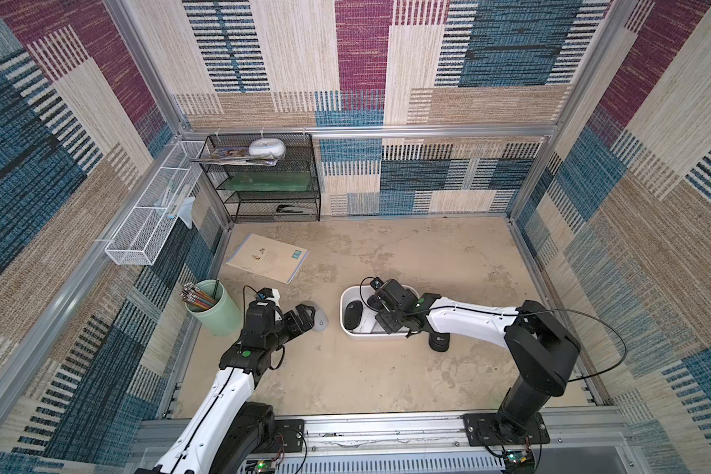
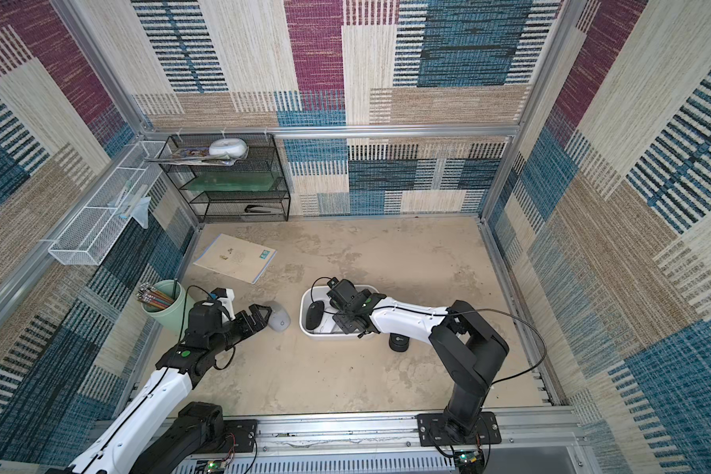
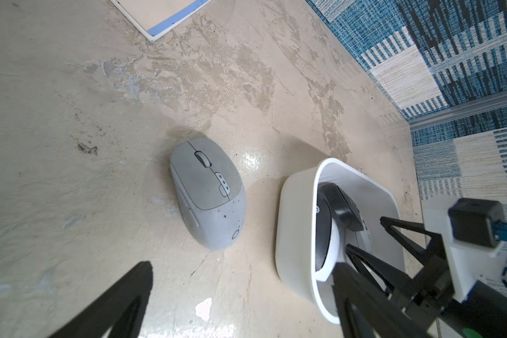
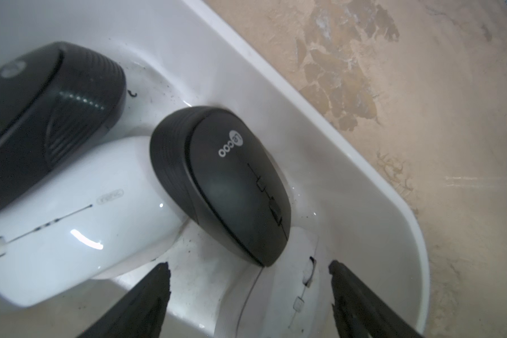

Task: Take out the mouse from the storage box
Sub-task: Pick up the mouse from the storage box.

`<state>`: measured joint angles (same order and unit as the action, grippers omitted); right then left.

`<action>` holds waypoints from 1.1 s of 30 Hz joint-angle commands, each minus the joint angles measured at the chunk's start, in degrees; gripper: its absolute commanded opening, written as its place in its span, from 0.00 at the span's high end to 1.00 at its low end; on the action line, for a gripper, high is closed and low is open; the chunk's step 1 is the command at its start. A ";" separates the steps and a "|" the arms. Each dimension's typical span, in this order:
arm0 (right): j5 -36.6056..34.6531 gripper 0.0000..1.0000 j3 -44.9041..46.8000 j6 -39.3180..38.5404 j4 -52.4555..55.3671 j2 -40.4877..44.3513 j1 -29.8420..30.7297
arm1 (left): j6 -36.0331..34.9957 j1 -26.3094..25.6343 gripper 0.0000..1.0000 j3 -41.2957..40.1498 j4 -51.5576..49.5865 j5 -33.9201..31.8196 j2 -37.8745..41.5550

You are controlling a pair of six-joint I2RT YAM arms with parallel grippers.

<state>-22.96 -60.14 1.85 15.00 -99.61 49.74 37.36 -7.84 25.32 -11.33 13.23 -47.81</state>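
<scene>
Right gripper (image 4: 248, 269) hangs inside the storage box (image 4: 363, 164), jaws spread wide and holding nothing, its tips just short of the wheel end of a black mouse (image 4: 231, 187). That mouse lies tilted, resting against a white mouse (image 4: 71, 222). Its long axis runs roughly along the box wall beside it, nose toward the gripper and rounded tail away from it. A second black mouse (image 1: 353, 314) lies at the box's left end, lengthwise from the near side to the far side. Left gripper (image 1: 306, 317) is also wide open and empty, just beside a grey mouse (image 3: 207, 193). This one sits flat on the tabletop (image 1: 386, 377), outside the box and near its left wall. Its long axis runs near to far, scroll wheel toward the back wall, logo end toward the robot.
</scene>
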 commanded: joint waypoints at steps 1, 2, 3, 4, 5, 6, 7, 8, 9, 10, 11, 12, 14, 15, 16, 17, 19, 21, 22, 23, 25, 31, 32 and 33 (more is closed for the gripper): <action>-2.17 0.13 -0.78 -3.02 -1.74 -1.46 0.02 | -0.89 0.01 0.01 -0.10 1.70 0.04 -0.34; -2.18 0.13 -1.13 -3.56 -2.01 -1.90 0.07 | -0.98 0.01 0.01 -0.10 1.66 0.04 -0.54; -1.92 0.13 -1.57 -4.03 -2.06 -2.29 0.09 | -1.02 0.01 0.01 -0.17 1.69 -0.05 -0.69; -1.79 0.14 -1.85 -4.55 -2.25 -2.72 0.05 | -0.99 0.01 0.01 -0.31 2.00 -0.05 -0.82; -1.74 0.14 -1.83 -5.24 -2.85 -3.00 0.10 | -0.98 0.01 0.01 -0.44 2.27 -0.22 -1.09; -1.08 0.14 -1.82 -6.04 -3.48 -3.26 0.10 | -0.92 0.01 0.01 -0.45 2.28 -0.52 -1.30; -0.44 0.14 -1.91 -6.72 -3.86 -3.54 0.10 | -0.67 0.01 0.01 -0.40 2.19 -1.04 -1.55; -0.10 0.14 -2.20 -7.25 -4.09 -3.96 0.10 | -0.34 0.01 0.01 -0.36 1.91 -1.51 -1.88; 0.19 0.14 -2.71 -7.83 -3.97 -4.53 0.09 | -0.30 0.01 0.01 -0.27 1.91 -1.71 -2.24; 0.37 0.14 -2.98 -8.09 -3.97 -4.91 0.03 | -0.24 0.01 0.01 -0.27 2.12 -1.63 -2.60; 0.55 0.15 -3.14 -8.62 -4.16 -5.27 0.10 | -0.15 0.01 0.01 -0.42 2.55 -1.55 -3.04; 1.00 0.15 -3.14 -9.10 -4.36 -5.58 0.08 | 0.02 0.01 0.01 -0.60 3.06 -1.44 -3.44; 1.45 0.16 -3.24 -10.01 -5.02 -5.99 0.08 | 0.13 0.01 0.01 -0.63 3.40 -1.28 -4.19; 1.77 0.17 -3.38 -10.28 -5.15 -6.32 0.10 | 0.15 0.02 0.01 -0.60 3.46 -1.19 -4.50; 1.78 0.18 -3.53 -10.40 -5.41 -6.47 0.10 | 0.16 0.01 0.01 -0.62 3.49 -1.26 -4.68; 1.78 0.19 -3.74 -10.56 -5.47 -6.74 0.10 | 0.13 0.01 0.01 -0.66 3.68 -1.24 -4.83; 1.79 0.22 -3.68 -10.84 -6.06 -7.00 0.10 | 0.13 0.01 0.01 -0.88 4.01 -1.22 -4.90; 1.29 0.26 -3.71 -10.99 -6.73 -7.44 0.04 | 0.08 0.01 0.01 -0.96 4.03 -1.06 -4.92; 1.20 0.28 -3.90 -10.96 -6.67 -7.76 0.10 | 0.08 0.01 0.01 -0.95 4.04 -1.02 -4.90; 1.04 0.30 -4.10 -10.90 -6.71 -7.96 0.09 | 0.03 0.01 0.01 -0.98 4.11 -0.93 -5.00; 0.52 0.34 -4.03 -11.03 -7.34 -8.00 0.10 | 0.00 0.01 0.01 -1.11 4.45 -0.84 -5.15; -0.68 0.49 -4.16 -10.66 -7.76 -8.08 0.15 | 0.04 0.06 0.01 -1.13 4.68 -0.27 -5.40; -0.62 0.51 -3.71 -10.66 -8.20 -7.69 0.10 | 0.07 0.01 0.01 -1.28 4.88 -0.26 -5.57; -0.47 0.52 -3.37 -10.72 -8.53 -7.46 0.10 | 0.05 0.01 0.01 -1.33 5.04 -0.23 -5.70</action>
<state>-22.85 -63.83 -9.21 8.23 -107.57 49.95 37.54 -7.84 24.18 -7.77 12.21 -53.30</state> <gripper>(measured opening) 0.483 0.991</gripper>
